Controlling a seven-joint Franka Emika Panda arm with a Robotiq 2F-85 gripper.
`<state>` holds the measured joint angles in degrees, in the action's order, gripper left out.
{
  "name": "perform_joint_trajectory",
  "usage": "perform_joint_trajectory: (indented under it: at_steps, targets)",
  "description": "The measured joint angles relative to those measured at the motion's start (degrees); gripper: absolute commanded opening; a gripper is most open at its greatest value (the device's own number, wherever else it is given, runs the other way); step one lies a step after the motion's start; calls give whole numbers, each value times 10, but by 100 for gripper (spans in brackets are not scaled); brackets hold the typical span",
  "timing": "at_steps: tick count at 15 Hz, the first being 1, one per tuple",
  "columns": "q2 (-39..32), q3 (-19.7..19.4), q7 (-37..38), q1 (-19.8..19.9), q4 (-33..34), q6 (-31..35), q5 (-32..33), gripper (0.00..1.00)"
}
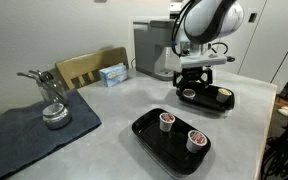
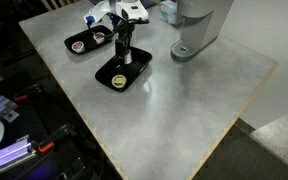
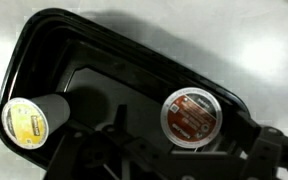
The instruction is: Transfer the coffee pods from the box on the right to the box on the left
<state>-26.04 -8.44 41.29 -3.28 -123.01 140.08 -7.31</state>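
Brown-red coffee pod (image 3: 192, 115) between claw (image 1: 203, 80) tips | claw released, empty | yellowish pod (image 3: 24, 120) off to side

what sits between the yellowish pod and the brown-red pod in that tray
A gripper finger: in the wrist view, it pokes up over the floor of the black tray between the yellowish pod and the brown-red pod.

Likely an office or lab break corner, grey table (image 1: 114, 112), coffee machine (image 1: 154, 48), wooden chair (image 1: 84, 68) alongside
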Motion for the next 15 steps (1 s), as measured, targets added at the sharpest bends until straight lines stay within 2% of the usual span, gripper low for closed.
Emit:
perform_joint_trajectory:
  at_steps: [2, 3, 9, 15]
  targets:
    - [0, 0, 0, 1, -1, 1, 0, 100]
    - [0, 0, 0, 2, -1, 1, 0, 77]
    - [0, 0, 0, 6, -2, 3, 0, 40]
    - [1, 0, 0, 8, -2, 4, 0, 38]
